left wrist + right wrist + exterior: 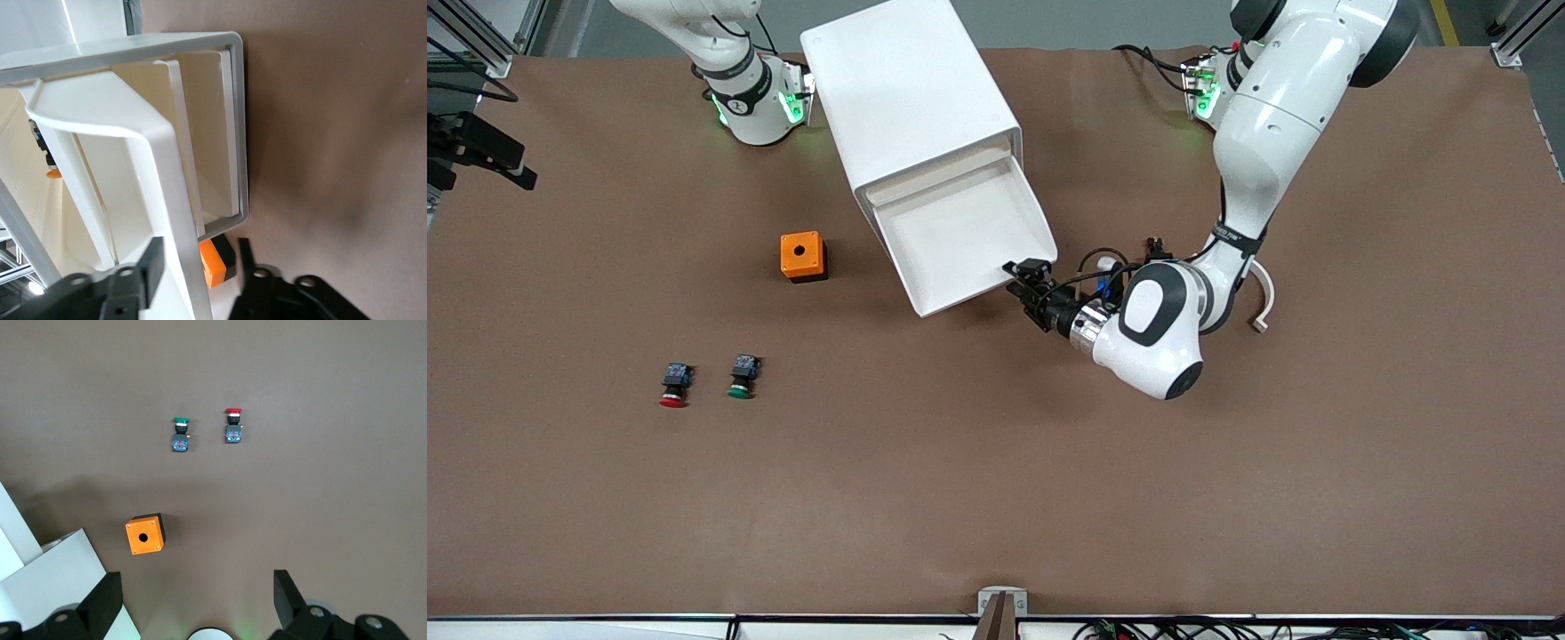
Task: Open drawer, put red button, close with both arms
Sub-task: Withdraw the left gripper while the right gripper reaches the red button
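Looking down on the brown table, we see the tall white box cabinet [911, 98] lying with its top wide, shallow white plastic drawer [960, 236] pulled out toward the front camera. Our left arm's black two-finger gripper [1021, 283] is at the corner of the drawer's front lip toward the left arm's end of the table; in the left wrist view its fingers [150, 270] stand apart, straddling the white front wall [167, 220], and we cannot tell whether they press on it. The thumb-sized red-capped push button [674, 385] with its black-and-blue body lies on the table toward the right arm's end, well apart from the drawer, just beside a like green-capped button [742, 377]. The small orange box [802, 256] with a hole sits between them and the cabinet. Our right gripper [197, 603] waits high above the table, fingers spread wide and holding nothing.
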### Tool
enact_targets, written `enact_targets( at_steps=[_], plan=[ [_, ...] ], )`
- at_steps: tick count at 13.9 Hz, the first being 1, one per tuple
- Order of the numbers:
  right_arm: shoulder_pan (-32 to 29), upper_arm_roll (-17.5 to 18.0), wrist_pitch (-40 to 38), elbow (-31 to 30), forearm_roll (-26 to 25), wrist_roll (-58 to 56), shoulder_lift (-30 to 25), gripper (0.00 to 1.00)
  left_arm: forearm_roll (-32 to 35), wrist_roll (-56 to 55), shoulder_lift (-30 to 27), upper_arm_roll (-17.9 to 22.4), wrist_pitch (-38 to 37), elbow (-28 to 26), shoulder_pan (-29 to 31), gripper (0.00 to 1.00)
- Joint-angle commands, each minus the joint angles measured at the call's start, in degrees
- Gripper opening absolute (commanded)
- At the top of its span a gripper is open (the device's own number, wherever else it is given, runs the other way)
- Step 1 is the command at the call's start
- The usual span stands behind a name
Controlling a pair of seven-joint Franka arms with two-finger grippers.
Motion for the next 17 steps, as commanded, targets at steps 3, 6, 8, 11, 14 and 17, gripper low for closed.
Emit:
enact_targets(
  at_steps=[3, 6, 8, 11, 14, 17],
  plan=[
    [-0.26, -0.33, 0.14, 1.94, -0.78, -0.26, 5.08, 1.00, 2.18, 2.22, 0.28, 0.26, -0.37, 5.68, 4.72, 1.00],
    [-0.79, -0.33, 5.04, 2.83, -0.96, -0.35, 12.03, 1.00, 6.92, 5.46, -0.08, 2.79, -0.28, 9.64, 8.07, 1.00],
    [-0.88, -0.33, 8.20, 3.27, -1.40, -0.52, 14.15, 1.00, 7.72, 12.91, -0.25, 7.44, -0.28, 9.73, 8.08, 1.00],
    [-1.15, -0.33, 11.55, 2.22, -0.35, 0.97, 16.00, 1.00, 8.25, 25.04, -1.22, 14.47, -0.37, 9.73, 7.99, 1.00],
    [0.00, -0.07, 17.78, -3.30, -0.26, 5.80, 16.01, 1.00, 18.58, 34.54, -3.06, 16.52, -0.28, 9.73, 7.81, 1.00],
    [0.97, -0.07, 26.55, -10.50, -0.35, 9.05, 15.92, 1.00, 30.10, 40.08, -4.02, 16.43, -0.28, 9.73, 7.90, 1.00]
  ],
)
